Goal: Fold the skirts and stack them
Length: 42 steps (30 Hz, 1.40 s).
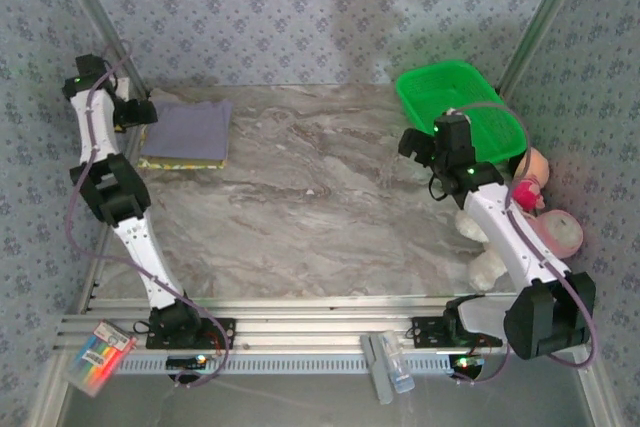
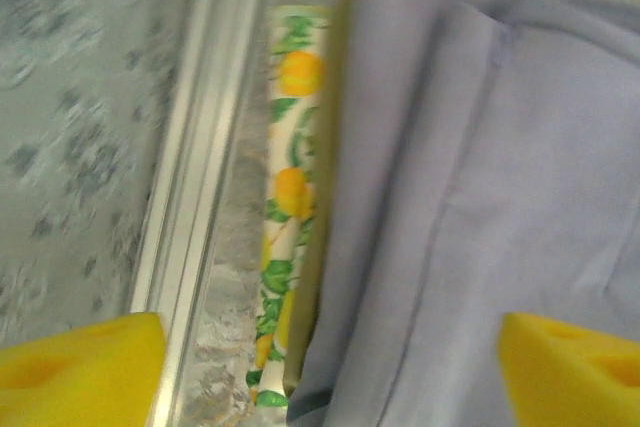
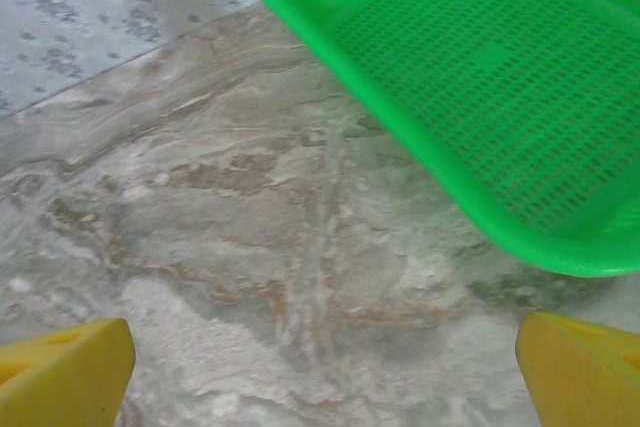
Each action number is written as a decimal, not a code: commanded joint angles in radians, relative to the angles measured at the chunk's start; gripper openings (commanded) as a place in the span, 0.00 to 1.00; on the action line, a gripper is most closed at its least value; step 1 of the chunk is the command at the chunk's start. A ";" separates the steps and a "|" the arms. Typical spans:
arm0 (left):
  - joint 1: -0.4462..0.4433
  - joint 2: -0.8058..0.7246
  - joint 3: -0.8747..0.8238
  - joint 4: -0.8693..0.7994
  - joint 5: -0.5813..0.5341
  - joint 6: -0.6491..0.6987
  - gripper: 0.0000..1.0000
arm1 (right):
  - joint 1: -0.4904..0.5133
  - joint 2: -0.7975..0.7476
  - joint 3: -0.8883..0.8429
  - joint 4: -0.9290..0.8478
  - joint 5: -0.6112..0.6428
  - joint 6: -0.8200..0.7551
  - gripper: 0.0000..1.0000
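At far left on the table (image 1: 330, 187) we see the folded skirts (image 1: 186, 133) stacked: grey-lavender skirt (image 2: 480, 197) uppermost, fruit-print skirt (image 2: 290, 187) lowest, possibly an olive layer (image 2: 314, 277) between. Over this stack the left gripper (image 2: 325, 372) has its jaws apart; beside the green basket (image 3: 480, 67), the right gripper (image 3: 320, 372) likewise.

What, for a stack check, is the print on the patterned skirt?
Yellow fruit, green leaves, on white; that skirt shows clearest in left wrist view.

White links and black joint blocks on left arm (image 1: 135, 237) and right arm (image 1: 510, 237); small green lights (image 1: 75, 78), lilac cables (image 1: 69, 212) alongside, yellow foam pads (image 2: 80, 367) at the tips.
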 commanded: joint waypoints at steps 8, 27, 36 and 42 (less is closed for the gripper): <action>-0.031 -0.763 -1.022 0.778 0.003 -0.501 1.00 | -0.126 -0.021 -0.219 0.141 0.133 -0.238 1.00; -0.296 -0.879 -1.721 1.339 -0.276 -0.317 1.00 | -0.232 0.201 -0.557 0.959 -0.095 -0.509 1.00; -0.319 -0.847 -1.810 1.581 -0.239 -0.214 1.00 | -0.224 0.308 -0.755 1.420 -0.139 -0.554 1.00; -0.330 -0.853 -1.951 1.848 -0.249 -0.191 1.00 | -0.240 0.306 -0.667 1.246 -0.058 -0.496 1.00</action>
